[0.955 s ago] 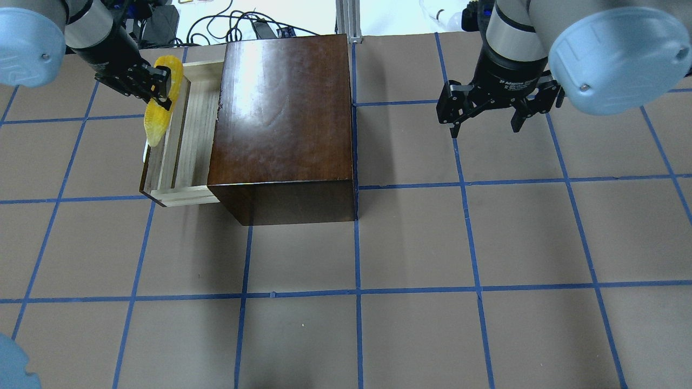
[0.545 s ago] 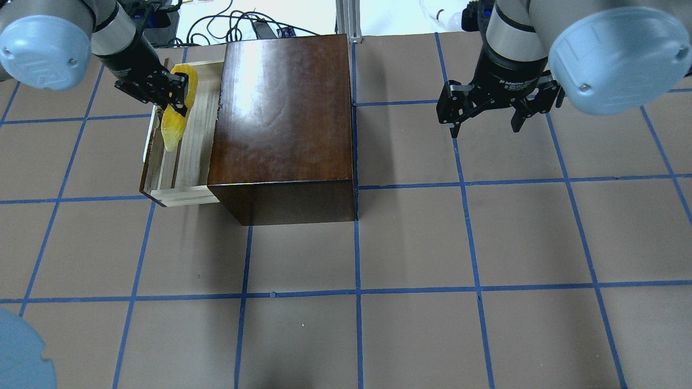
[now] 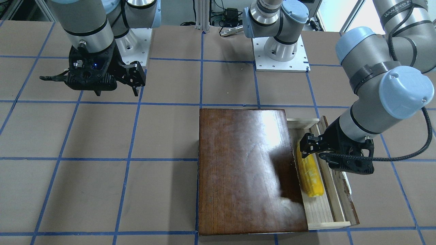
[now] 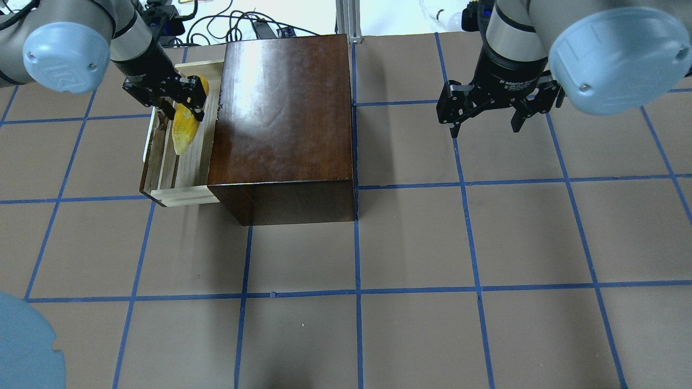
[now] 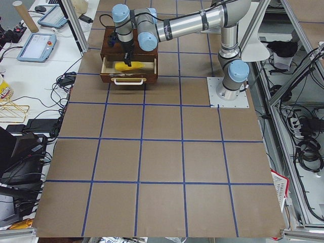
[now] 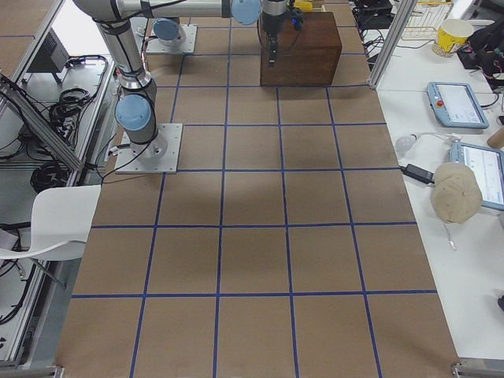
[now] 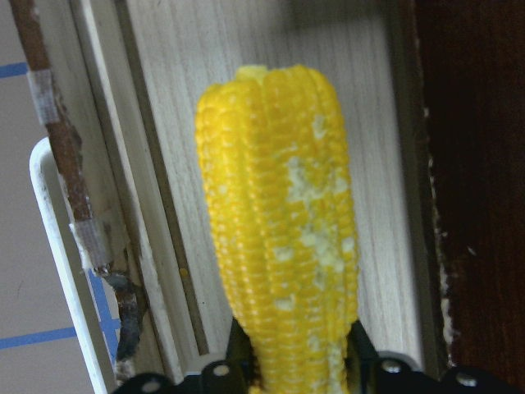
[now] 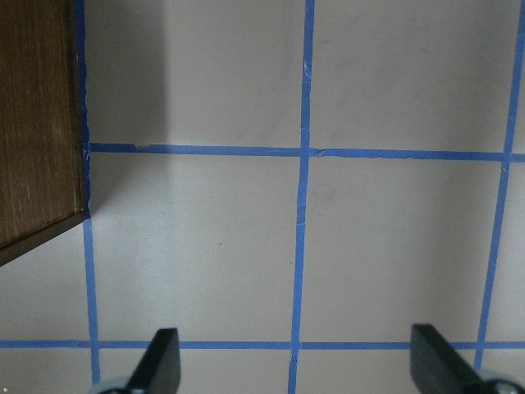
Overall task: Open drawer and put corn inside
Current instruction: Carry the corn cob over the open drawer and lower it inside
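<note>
The drawer (image 4: 192,165) stands pulled out to the left of the dark-brown box (image 4: 281,124). Its white bar handle (image 7: 61,271) shows in the left wrist view. My left gripper (image 4: 185,104) is opening around one end of the yellow corn (image 4: 182,132). The corn is lengthwise over the drawer's pale wood floor (image 7: 184,98), low inside the tray. I cannot tell whether the corn touches the floor. The front view shows the corn (image 3: 310,173) beside the box (image 3: 242,170). My right gripper (image 4: 485,129) is open and empty above the table, to the right of the box.
The table is brown paper with a blue tape grid (image 4: 357,292). Cables (image 4: 238,24) and a metal post (image 4: 346,19) lie beyond the table's far edge behind the box. The box corner (image 8: 41,123) shows in the right wrist view.
My left gripper has carried the corn a little down and rightward, into the tray. The right arm has not moved.
</note>
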